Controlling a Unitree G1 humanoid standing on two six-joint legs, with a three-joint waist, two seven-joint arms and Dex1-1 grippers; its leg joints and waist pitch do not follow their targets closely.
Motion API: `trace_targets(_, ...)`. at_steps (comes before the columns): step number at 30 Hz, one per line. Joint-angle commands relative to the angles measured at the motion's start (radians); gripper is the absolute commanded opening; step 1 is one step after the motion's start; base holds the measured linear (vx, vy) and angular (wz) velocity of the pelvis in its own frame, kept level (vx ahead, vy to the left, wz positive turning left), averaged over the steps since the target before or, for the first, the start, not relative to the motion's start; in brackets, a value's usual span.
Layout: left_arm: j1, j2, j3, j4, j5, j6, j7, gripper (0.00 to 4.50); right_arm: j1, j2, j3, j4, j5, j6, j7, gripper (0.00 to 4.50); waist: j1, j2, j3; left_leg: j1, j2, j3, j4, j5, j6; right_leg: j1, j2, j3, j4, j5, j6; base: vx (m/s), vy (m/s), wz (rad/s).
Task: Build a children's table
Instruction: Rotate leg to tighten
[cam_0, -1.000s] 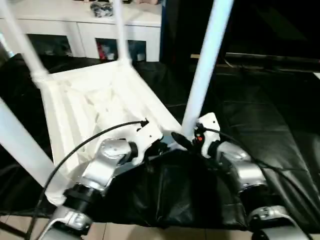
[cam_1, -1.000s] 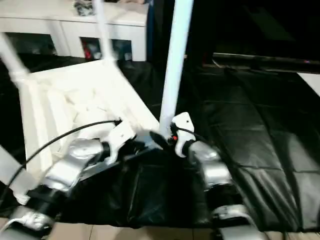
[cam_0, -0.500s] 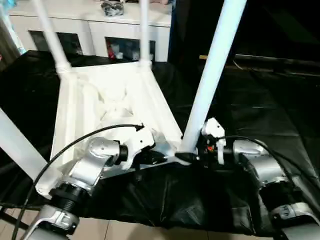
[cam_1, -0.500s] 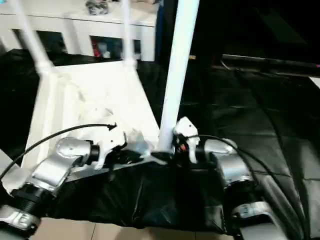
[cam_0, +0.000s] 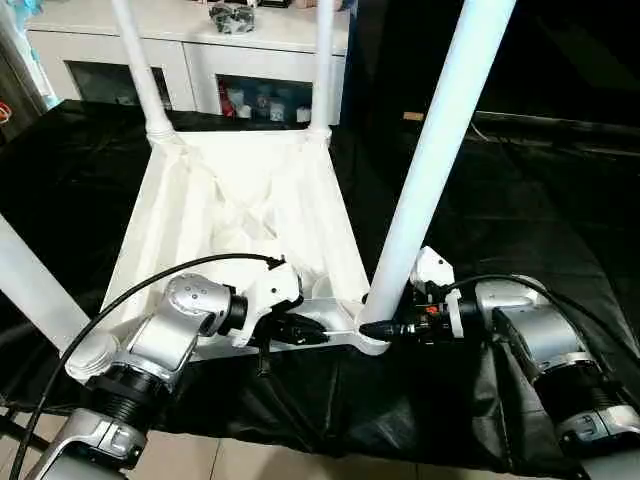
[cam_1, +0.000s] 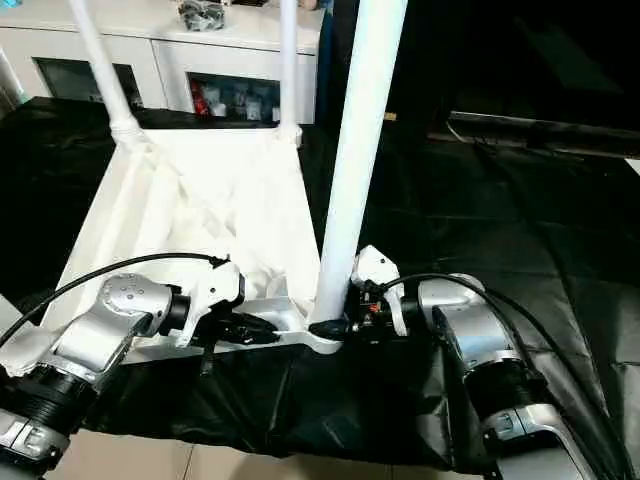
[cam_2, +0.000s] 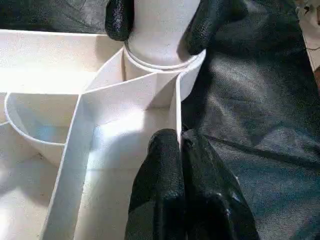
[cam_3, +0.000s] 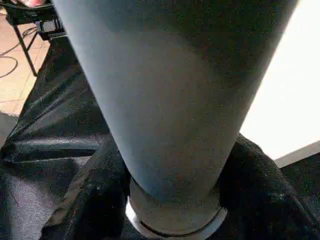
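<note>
White plastic tabletop (cam_0: 250, 200) lies upside down on the black-draped surface (cam_0: 520, 200), ribbed underside up, with its four corner sockets each holding a white leg that stands upward. The near-right leg (cam_0: 430, 160) rises from the socket at about 5 o'clock on the tabletop; the far-left leg (cam_0: 140, 65) and far-right leg (cam_0: 322, 60) stand at roughly 11 and 1 o'clock, and the near-left leg (cam_0: 30, 285) leans out at 8 o'clock. The left end effector (cam_2: 179, 165) has its two black fingers (cam_2: 160, 180) pressed together over the thin near rim wall of the tabletop, just beside the near-right socket. The right end effector (cam_0: 385, 328) clasps the base of the near-right leg, one finger on each side where the tube enters its socket. Beyond the surface at 12 o'clock stands a white cabinet (cam_0: 200, 55) with small items behind its glass doors.
</note>
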Motion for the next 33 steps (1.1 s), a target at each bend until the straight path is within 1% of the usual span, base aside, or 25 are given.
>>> trace_targets(1, -0.018, -0.023, -0.037, -0.047, -0.022, -0.004, -0.014, 0.0, 0.02, 0.021, 0.067, -0.016, -0.003, 0.016, 0.052, 2.23, -0.003, -0.004, -0.061, -0.009, -0.015, 0.023, -0.058, -0.211, 0.063, 0.061, -0.028, 0.037, -0.066, -0.292, -0.185, 0.0, 0.0, 0.0)
trace_targets(5, -0.019, -0.028, -0.033, -0.039, -0.017, -0.003, 0.014, 0.0, 0.028, 0.033, 0.065, -0.021, 0.005, 0.025, 0.033, 2.12, -0.004, -0.004, -0.062, -0.009, -0.015, 0.022, -0.058, -0.207, 0.063, 0.062, -0.028, 0.037, -0.065, -0.287, -0.185, 0.0, 0.0, 0.0)
trace_targets(6, -0.027, -0.05, -0.022, -0.022, 0.001, -0.002, 0.072, 0.0, 0.039, 0.053, 0.05, -0.024, 0.016, 0.032, -0.002, 2.11, -0.004, -0.008, -0.061, -0.01, -0.015, 0.023, -0.058, -0.206, 0.064, 0.061, -0.027, 0.038, -0.065, -0.284, -0.183, 0.0, 0.0, 0.0)
trace_targets(7, -0.03, -0.059, -0.016, -0.016, 0.008, 0.0, 0.097, 0.0, 0.044, 0.063, 0.044, -0.026, 0.019, 0.035, -0.019, 2.11, -0.001, -0.006, -0.059, -0.006, -0.015, 0.023, -0.059, -0.214, 0.061, 0.058, -0.028, 0.038, -0.068, -0.298, -0.181, 0.0, 0.0, 0.0)
trace_targets(9, -0.047, -0.094, -0.002, 0.007, 0.033, 0.006, 0.184, 0.0, 0.05, 0.107, 0.015, -0.009, 0.014, 0.028, -0.12, 2.11, -0.003, -0.007, -0.055, -0.004, -0.015, 0.023, -0.061, -0.241, 0.051, 0.054, -0.028, 0.037, -0.074, -0.349, -0.165, 0.0, 0.0, 0.0)
trace_targets(10, -0.056, -0.114, 0.005, 0.017, 0.045, 0.012, 0.229, 0.0, 0.049, 0.136, -0.002, 0.01, 0.005, 0.025, -0.191, 2.08, -0.005, -0.006, -0.053, -0.002, -0.017, 0.021, -0.061, -0.269, 0.039, 0.053, -0.029, 0.034, -0.08, -0.409, -0.146, 0.0, 0.0, 0.0)
trace_targets(11, -0.069, -0.151, 0.014, 0.03, 0.059, 0.029, 0.302, 0.0, 0.046, 0.188, -0.029, 0.046, -0.007, 0.019, -0.311, 2.08, -0.009, -0.008, -0.051, -0.004, -0.019, 0.02, -0.063, -0.282, 0.033, 0.052, -0.028, 0.033, -0.084, -0.443, -0.132, 0.0, 0.0, 0.0)
trace_targets(12, -0.072, -0.16, 0.016, 0.032, 0.062, 0.034, 0.318, 0.0, 0.046, 0.201, -0.035, 0.054, -0.009, 0.017, -0.338, 2.05, -0.015, -0.006, -0.049, -0.001, -0.023, 0.018, -0.062, -0.306, 0.02, 0.049, -0.029, 0.029, -0.093, -0.506, -0.104, 0.0, 0.0, 0.0)
trace_targets(13, -0.078, -0.182, 0.019, 0.037, 0.066, 0.041, 0.351, 0.0, 0.046, 0.229, -0.046, 0.069, -0.013, 0.013, -0.394, 2.03, -0.02, -0.007, -0.049, 0.0, -0.025, 0.015, -0.062, -0.328, 0.016, 0.048, -0.03, 0.023, -0.1, -0.564, -0.076, 0.0, 0.0, 0.0)
trace_targets(14, -0.08, -0.189, 0.02, 0.038, 0.067, 0.043, 0.361, 0.0, 0.047, 0.237, -0.048, 0.073, -0.014, 0.012, -0.41, 2.02, -0.024, -0.009, -0.048, -0.002, -0.027, 0.014, -0.061, -0.332, 0.016, 0.049, -0.029, 0.021, -0.104, -0.584, -0.062, 0.0, 0.0, 0.0)
trace_targets(15, -0.081, -0.198, 0.02, 0.039, 0.067, 0.045, 0.372, 0.0, 0.048, 0.249, -0.052, 0.076, -0.016, 0.01, -0.431, 2.02, -0.027, -0.008, -0.048, -0.001, -0.029, 0.011, -0.06, -0.352, 0.018, 0.048, -0.03, 0.016, -0.113, -0.62, -0.042, 0.0, 0.0, 0.0)
trace_targets(16, -0.083, -0.221, 0.015, 0.043, 0.068, 0.042, 0.391, 0.0, 0.057, 0.286, -0.054, 0.071, -0.021, 0.014, -0.483, 2.0, -0.033, -0.006, -0.049, -0.002, -0.03, 0.01, -0.06, -0.362, 0.022, 0.047, -0.03, 0.014, -0.115, -0.622, -0.034, 0.0, 0.0, 0.0)
trace_targets(17, -0.083, -0.222, 0.014, 0.044, 0.068, 0.041, 0.392, 0.0, 0.058, 0.29, -0.054, 0.069, -0.022, 0.014, -0.488, 1.99, -0.038, -0.006, -0.05, -0.002, -0.03, 0.008, -0.061, -0.365, 0.024, 0.046, -0.029, 0.011, -0.118, -0.615, -0.034, 0.0, 0.0, 0.0)
trace_targets(19, -0.081, -0.234, 0.003, 0.052, 0.073, 0.018, 0.393, 0.0, 0.074, 0.325, -0.052, 0.043, -0.023, 0.019, -0.519, 1.99, -0.043, -0.002, -0.051, -0.005, -0.028, 0.006, -0.065, -0.367, 0.029, 0.05, -0.029, 0.01, -0.117, -0.592, -0.039, 0.0, 0.0, 0.0)
trace_targets(20, -0.08, -0.235, 0.001, 0.054, 0.075, 0.009, 0.391, 0.0, 0.078, 0.333, -0.052, 0.032, -0.021, 0.021, -0.522, 1.99, -0.043, -0.001, -0.051, -0.003, -0.028, 0.005, -0.066, -0.371, 0.032, 0.048, -0.029, 0.01, -0.119, -0.587, -0.041, 0.0, 0.0, 0.0)
trace_targets(21, -0.079, -0.234, 0.002, 0.064, 0.083, -0.005, 0.395, 0.0, 0.08, 0.344, -0.07, 0.021, 0.007, 0.04, -0.505, 1.99, -0.044, -0.001, -0.051, 0.001, -0.026, 0.005, -0.066, -0.381, 0.035, 0.047, -0.028, 0.009, -0.119, -0.575, -0.049, 0.0, 0.0, 0.0)
trace_targets(22, -0.079, -0.234, 0.001, 0.065, 0.085, -0.007, 0.396, 0.0, 0.08, 0.344, -0.071, 0.019, 0.009, 0.041, -0.503, 1.99, -0.045, -0.001, -0.051, 0.001, -0.026, 0.005, -0.067, -0.388, 0.04, 0.046, -0.027, 0.01, -0.119, -0.562, -0.057, 0.0, 0.0, 0.0)
trace_targets(23, -0.08, -0.233, 0.001, 0.068, 0.088, -0.012, 0.397, 0.0, 0.08, 0.345, -0.076, 0.018, 0.012, 0.042, -0.501, 2.33, -0.044, -0.001, -0.05, 0.001, -0.025, 0.004, -0.068, -0.39, 0.04, 0.046, -0.027, 0.011, -0.118, -0.557, -0.061, 0.0, 0.0, 0.0)
trace_targets(25, -0.069, -0.22, 0.003, 0.057, 0.087, -0.022, 0.383, 0.0, 0.074, 0.306, -0.082, 0.018, 0.002, 0.029, -0.486, 2.69, -0.045, -0.002, -0.05, 0.003, -0.024, 0.005, -0.069, -0.402, 0.042, 0.045, -0.028, 0.012, -0.117, -0.552, -0.07, 0.0, 0.0, 0.0)
trace_targets(26, -0.064, -0.216, 0.004, 0.051, 0.083, -0.024, 0.379, 0.0, 0.071, 0.288, -0.085, 0.021, 0.0, 0.024, -0.483, 2.76, -0.044, -0.002, -0.05, 0.003, -0.024, 0.005, -0.069, -0.4, 0.043, 0.045, -0.029, 0.013, -0.116, -0.548, -0.072, 0.0, 0.0, 0.0)
trace_targets(28, -0.058, -0.209, 0.003, 0.044, 0.082, -0.028, 0.376, 0.0, 0.061, 0.246, -0.085, 0.027, -0.011, 0.008, -0.466, 3.04, -0.041, -0.003, -0.051, 0.002, -0.023, 0.007, -0.069, -0.39, 0.046, 0.046, -0.03, 0.016, -0.114, -0.535, -0.079, 0.0, 0.0, 0.0)
trace_targets(29, -0.055, -0.206, 0.002, 0.041, 0.082, -0.029, 0.376, 0.0, 0.06, 0.228, -0.086, 0.026, -0.013, 0.003, -0.455, 3.12, -0.041, -0.006, -0.051, 0.002, -0.022, 0.008, -0.068, -0.383, 0.049, 0.046, -0.029, 0.017, -0.113, -0.525, -0.082, 0.0, 0.0, 0.0)
trace_targets(31, -0.049, -0.203, 0.002, 0.037, 0.082, -0.026, 0.377, 0.0, 0.058, 0.18, -0.101, 0.023, -0.004, -0.002, -0.416, 3.12, -0.035, -0.007, -0.053, -0.001, -0.019, 0.01, -0.068, -0.355, 0.057, 0.05, -0.03, 0.021, -0.105, -0.48, -0.102, 0.0, 0.0, 0.0)
trace_targets(32, -0.046, -0.202, 0.003, 0.036, 0.082, -0.026, 0.377, 0.0, 0.058, 0.153, -0.113, 0.019, 0.002, -0.001, -0.391, 3.12, -0.033, -0.007, -0.054, 0.0, -0.018, 0.011, -0.068, -0.347, 0.06, 0.049, -0.03, 0.023, -0.103, -0.464, -0.109, 0.0, 0.0, 0.0)
trace_targets(33, -0.045, -0.201, 0.003, 0.035, 0.082, -0.025, 0.377, 0.0, 0.058, 0.144, -0.117, 0.019, 0.004, -0.002, -0.384, 3.12, -0.031, -0.007, -0.055, 0.0, -0.017, 0.013, -0.067, -0.328, 0.063, 0.049, -0.03, 0.027, -0.098, -0.427, -0.126, 0.0, 0.0, 0.0)
